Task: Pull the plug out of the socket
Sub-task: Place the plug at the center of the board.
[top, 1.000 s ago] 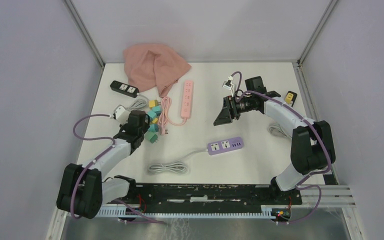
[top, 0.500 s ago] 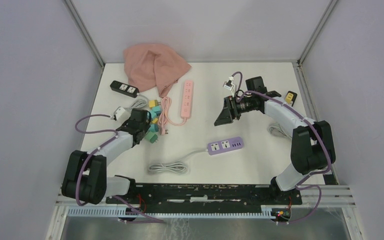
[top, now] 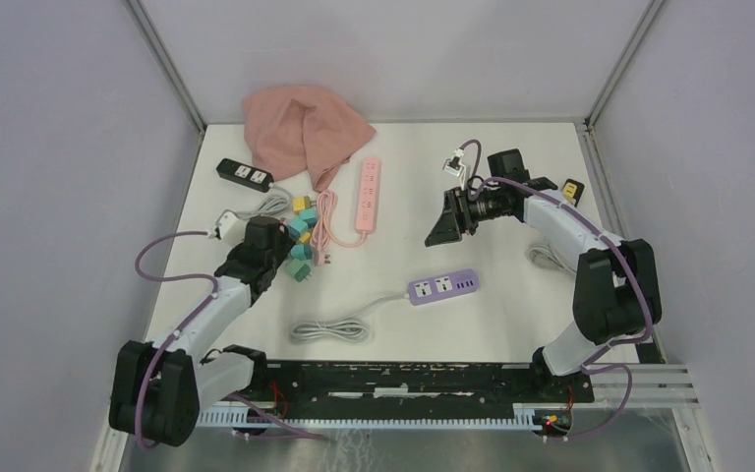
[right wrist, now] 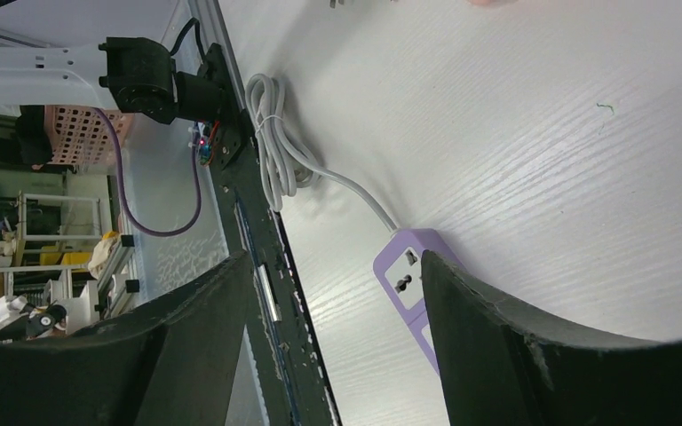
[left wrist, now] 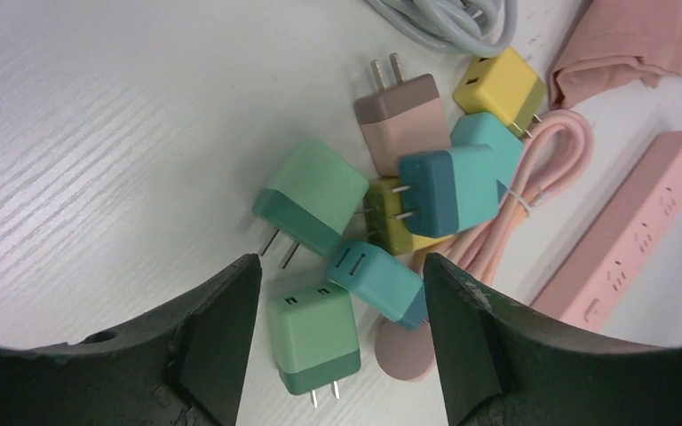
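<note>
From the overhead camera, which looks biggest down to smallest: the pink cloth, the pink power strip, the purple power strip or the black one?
1. pink cloth
2. pink power strip and purple power strip: too alike to rank. The pink is longer, the purple wider.
3. black power strip

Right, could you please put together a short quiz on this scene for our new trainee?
1. True or false: the right gripper holds a plug.
2. What colour is the power strip in the right wrist view? A pink, B purple, C black.
3. In one word, what colour is the adapter lying deepest between the left gripper's open fingers?
Key: 1 false, its jaws stand open and empty. 2 B. 3 green.
</note>
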`<act>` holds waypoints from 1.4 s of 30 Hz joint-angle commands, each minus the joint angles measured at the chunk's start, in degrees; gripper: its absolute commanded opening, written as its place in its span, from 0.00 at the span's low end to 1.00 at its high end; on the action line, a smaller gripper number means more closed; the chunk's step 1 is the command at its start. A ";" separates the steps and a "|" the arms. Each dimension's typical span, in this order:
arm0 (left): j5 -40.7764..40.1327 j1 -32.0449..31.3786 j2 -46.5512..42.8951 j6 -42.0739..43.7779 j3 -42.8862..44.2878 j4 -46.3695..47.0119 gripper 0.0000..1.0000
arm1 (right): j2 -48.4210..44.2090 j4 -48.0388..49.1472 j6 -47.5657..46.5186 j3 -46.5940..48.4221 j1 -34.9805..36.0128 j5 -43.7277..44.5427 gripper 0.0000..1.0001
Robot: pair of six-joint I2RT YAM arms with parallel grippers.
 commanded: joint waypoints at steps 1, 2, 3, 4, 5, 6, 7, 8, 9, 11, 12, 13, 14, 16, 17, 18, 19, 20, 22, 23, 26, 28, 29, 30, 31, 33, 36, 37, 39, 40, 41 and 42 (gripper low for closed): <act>3.78 0.28 -5.48 -1.17 -0.62 0.97 0.74 | -3.12 -0.17 -1.79 2.75 -0.74 -0.03 0.75; 5.09 0.29 -6.70 -0.43 -0.78 1.45 0.75 | -3.23 -0.22 -1.81 2.75 -0.80 -0.03 0.75; 6.59 0.29 -7.90 0.25 -0.98 2.12 0.75 | -3.24 -0.18 -1.89 2.68 -0.79 -0.01 0.75; 8.07 0.25 -9.20 0.83 -1.32 2.85 0.75 | -3.28 -0.18 -1.90 2.75 -0.93 -0.05 0.75; 9.65 0.24 -10.55 1.61 -1.71 3.90 0.75 | -3.34 -0.18 -1.98 2.70 -0.92 -0.03 0.75; 11.38 0.26 -11.88 2.42 -2.27 5.25 0.75 | -3.41 -0.18 -1.99 2.71 -1.00 0.03 0.75; 13.21 0.22 -13.36 3.23 -2.90 6.98 0.75 | -3.47 -0.18 -1.99 2.70 -1.01 -0.03 0.75; 15.23 0.28 -14.69 4.01 -3.68 8.75 0.76 | -3.44 -0.20 -2.04 2.66 -1.09 0.05 0.75; 16.99 0.29 -16.64 4.73 -4.45 10.61 0.76 | -3.51 -0.18 -2.07 2.64 -1.14 0.10 0.75; 20.58 0.24 -19.25 5.94 -6.30 14.39 0.76 | -3.71 -0.17 -2.16 2.66 -1.19 0.05 0.75; 22.27 0.31 -20.51 6.80 -7.06 16.49 0.76 | -3.72 -0.22 -2.17 2.67 -1.25 0.08 0.75; 23.98 0.29 -21.47 7.74 -7.94 18.50 0.77 | -3.76 -0.18 -2.23 2.63 -1.28 0.04 0.75; 25.55 0.27 -22.36 8.45 -8.69 20.31 0.78 | -3.78 -0.18 -2.25 2.60 -1.26 0.11 0.75; 28.62 0.29 -23.40 10.27 -10.02 23.86 0.78 | -3.88 -0.18 -2.26 2.62 -1.34 0.04 0.75; 30.04 0.25 -23.62 10.83 -10.53 25.54 0.78 | -3.89 -0.20 -2.26 2.61 -1.36 0.06 0.75; 31.71 0.29 -23.64 11.37 -11.06 27.11 0.78 | -3.92 -0.18 -2.33 2.58 -1.44 0.06 0.75; 33.45 0.31 -23.42 11.85 -11.54 29.67 0.80 | -3.92 -0.18 -2.34 2.60 -1.48 0.08 0.75; 35.51 0.30 -23.19 12.26 -12.09 31.97 0.80 | -3.91 -0.18 -2.39 2.61 -1.45 0.04 0.75; 40.16 0.27 -22.30 12.73 -12.93 36.05 0.81 | -3.95 -0.20 -2.43 2.57 -1.58 0.07 0.75; 42.24 0.23 -21.67 12.97 -13.25 37.94 0.82 | -3.93 -0.18 -2.51 2.55 -1.62 0.12 0.75; 49.44 0.12 -19.13 13.42 -13.26 43.36 0.85 | -3.90 -0.26 -2.74 2.66 -1.81 0.22 0.75; 54.16 0.05 -17.24 13.64 -13.21 47.11 0.87 | -3.87 -0.43 -2.99 2.63 -1.98 0.29 0.75; 56.03 -0.09 -16.51 13.87 -13.21 48.71 0.90 | -3.88 -0.52 -3.10 2.69 -2.10 0.36 0.75; 57.22 -0.47 -16.00 14.35 -13.33 50.18 0.93 | -3.88 -0.69 -3.25 2.64 -2.19 0.38 0.75; 57.60 -1.07 -15.76 15.22 -13.52 50.97 0.97 | -3.87 -0.78 -3.42 2.77 -2.31 0.39 0.75; 55.99 -2.69 -15.99 18.31 -14.00 50.85 0.99 | -3.89 -1.06 -3.76 2.84 -2.57 0.54 0.75; 48.98 -6.80 -16.02 26.42 -14.88 47.93 0.99 | -4.12 -1.77 -4.80 2.97 -3.05 1.05 0.75; 45.83 -8.54 -15.73 29.31 -15.08 47.04 0.99 | -4.12 -1.98 -5.09 3.05 -3.24 1.15 0.75; 39.26 -12.20 -14.72 34.67 -15.19 45.49 0.99 | -4.18 -2.19 -5.57 2.98 -3.79 1.31 0.75; 36.22 -14.05 -14.04 37.06 -15.22 45.08 0.99 | -4.22 -2.27 -5.73 3.01 -4.01 1.35 0.75; 32.91 -15.73 -13.49 39.52 -15.15 44.83 0.99 | -4.16 -2.28 -5.89 2.96 -4.31 1.46 0.75; 30.10 -17.27 -12.84 41.99 -15.14 44.80 0.99 | -4.17 -2.36 -6.01 2.93 -4.68 1.45 0.75</act>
